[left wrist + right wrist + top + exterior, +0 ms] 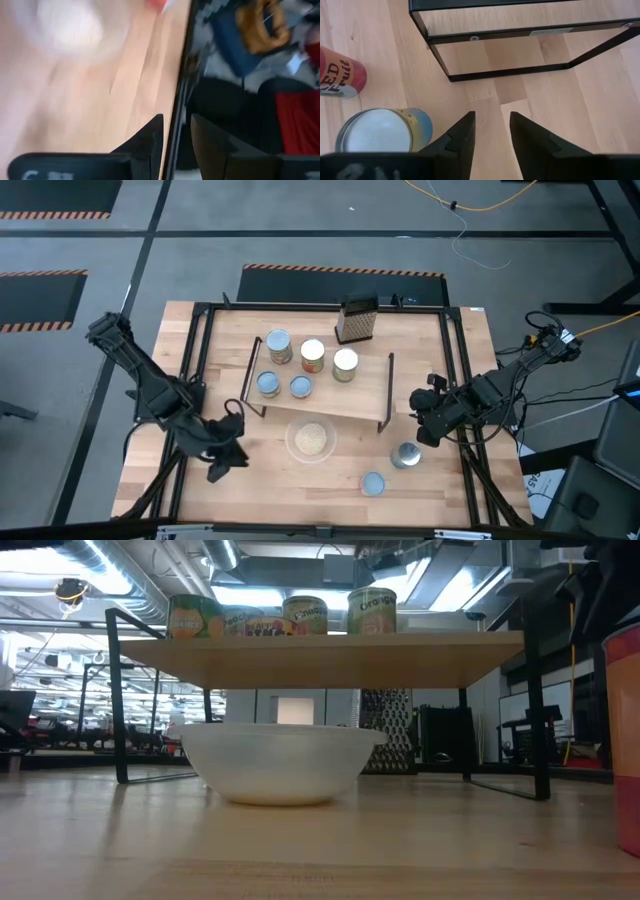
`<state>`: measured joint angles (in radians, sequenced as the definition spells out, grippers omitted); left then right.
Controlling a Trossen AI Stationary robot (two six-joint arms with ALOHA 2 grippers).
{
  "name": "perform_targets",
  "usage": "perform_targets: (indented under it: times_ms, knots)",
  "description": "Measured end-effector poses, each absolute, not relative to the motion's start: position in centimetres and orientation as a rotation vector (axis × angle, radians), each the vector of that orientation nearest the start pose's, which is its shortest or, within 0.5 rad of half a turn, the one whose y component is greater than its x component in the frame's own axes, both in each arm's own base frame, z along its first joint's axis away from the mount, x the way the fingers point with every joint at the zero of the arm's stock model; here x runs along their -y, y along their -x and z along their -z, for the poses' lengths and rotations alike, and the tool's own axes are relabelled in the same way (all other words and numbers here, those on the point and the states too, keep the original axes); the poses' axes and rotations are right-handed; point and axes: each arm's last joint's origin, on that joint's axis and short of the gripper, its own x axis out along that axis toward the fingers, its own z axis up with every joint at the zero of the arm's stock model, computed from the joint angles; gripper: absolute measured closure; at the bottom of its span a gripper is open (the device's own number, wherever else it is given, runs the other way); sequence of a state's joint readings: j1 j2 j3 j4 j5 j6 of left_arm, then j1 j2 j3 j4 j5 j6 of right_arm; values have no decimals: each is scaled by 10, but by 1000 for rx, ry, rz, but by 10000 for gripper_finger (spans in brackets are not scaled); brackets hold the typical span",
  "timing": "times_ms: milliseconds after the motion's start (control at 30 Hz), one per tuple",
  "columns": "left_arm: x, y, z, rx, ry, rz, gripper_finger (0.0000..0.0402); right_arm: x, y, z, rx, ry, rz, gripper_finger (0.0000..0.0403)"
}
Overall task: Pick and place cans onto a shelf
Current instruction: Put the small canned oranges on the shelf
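Left arm: we log the left gripper (228, 457) well above the table's (440, 500) front left area, just left of the bowl; its fingers (145, 142) stand a little apart, holding nothing, above bare wood by the black rail.

Shelf (350, 395): light board on a black frame, centre of the table. We count five cans on it: two short blue-topped cans (268, 384) at its front left, and behind them a row of three taller ones, a silver-topped can (279, 345), a red-labelled can (312, 356) and a white-topped can (345, 364).

Bowl (311, 440): white, with beige contents, just in front of the shelf.

Box grater (356, 319): dark, upright at the shelf's rear edge.

Loose cans: one blue-topped can (372, 484) near the front edge; one shiny-topped can (405, 455) to its right, just beside the shelf's right leg.

Right arm: we log the right gripper (428, 428) beside the shelf's right end, near the shiny-topped can, fingers (462, 135) parted and empty.
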<state>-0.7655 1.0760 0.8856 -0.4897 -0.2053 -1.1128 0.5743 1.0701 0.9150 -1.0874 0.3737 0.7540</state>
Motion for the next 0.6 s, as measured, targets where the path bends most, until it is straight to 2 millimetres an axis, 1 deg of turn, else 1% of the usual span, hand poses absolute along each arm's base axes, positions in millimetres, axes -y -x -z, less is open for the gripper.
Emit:
perform_targets:
  times_ms: [133,233,333,600]
  knots:
    - [148,-151,-277,-1022,795,67,309,-86,-153,-267,-1078,-107,242,276]
    - [147,-143,-267,-1133,770,-27,309,-86,-153,-267,-1077,-107,241,276]
    - [147,-139,-258,-1204,732,-113,309,-87,-153,-267,-1072,-109,239,276]
    - [160,-146,-233,-1297,621,-221,309,-87,-153,-267,-1073,-109,238,276]
